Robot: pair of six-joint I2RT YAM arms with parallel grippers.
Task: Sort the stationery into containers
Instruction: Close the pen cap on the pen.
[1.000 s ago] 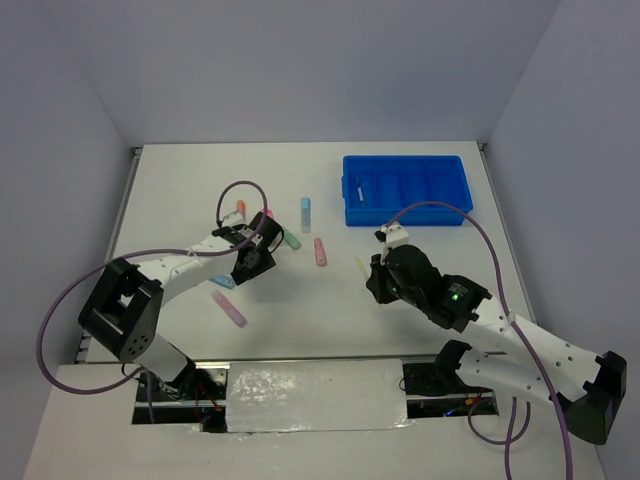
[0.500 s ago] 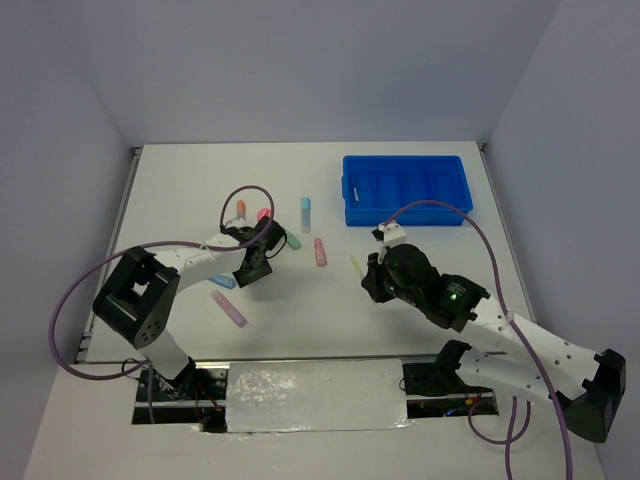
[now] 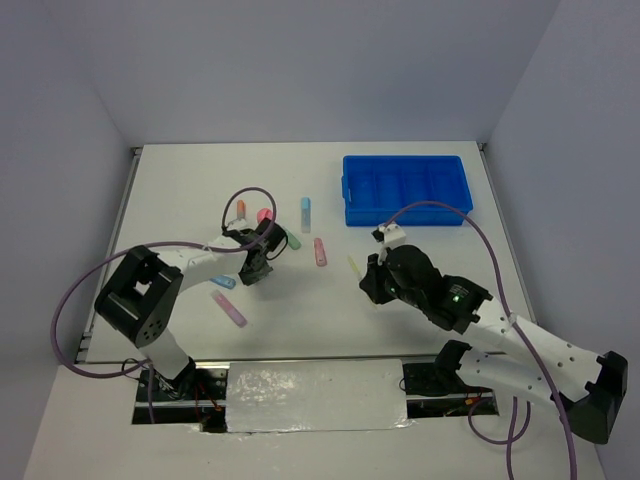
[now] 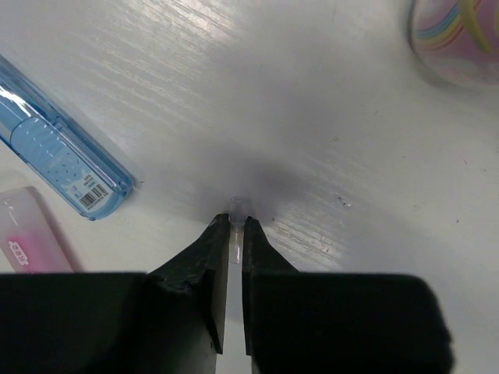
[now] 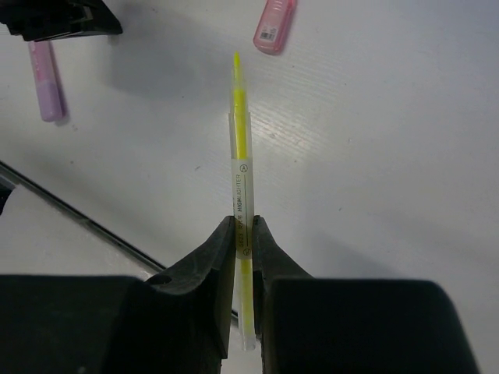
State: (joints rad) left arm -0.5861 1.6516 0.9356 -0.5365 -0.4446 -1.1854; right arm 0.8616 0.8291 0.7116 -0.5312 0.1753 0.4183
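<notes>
The blue tray (image 3: 405,188) stands at the back right. My right gripper (image 3: 366,273) (image 5: 243,222) is shut on the thin yellow stick (image 5: 239,148) (image 3: 353,266), held above the table and pointing away. My left gripper (image 3: 254,271) (image 4: 236,223) points down at the table with its jaws closed on a thin clear-tipped item (image 4: 238,209); the rest of that item is hidden between the fingers. Loose highlighters lie round it: green (image 3: 291,239), light blue (image 3: 305,210), pink (image 3: 320,251) (image 5: 274,23), purple (image 3: 229,309) (image 5: 47,78), blue (image 3: 223,282) (image 4: 58,152), and an orange-capped one (image 3: 240,209).
A stubby pink-capped tube (image 3: 264,214) stands behind the left gripper; its rainbow-striped body (image 4: 460,35) shows at top right in the left wrist view. A pale pink item (image 4: 27,241) lies beside the blue highlighter. The table's near edge (image 5: 78,218) runs below the right gripper.
The left gripper's jaws have closed from open onto the thin clear-tipped item. The right gripper has drifted slightly left, still holding the yellow stick.
</notes>
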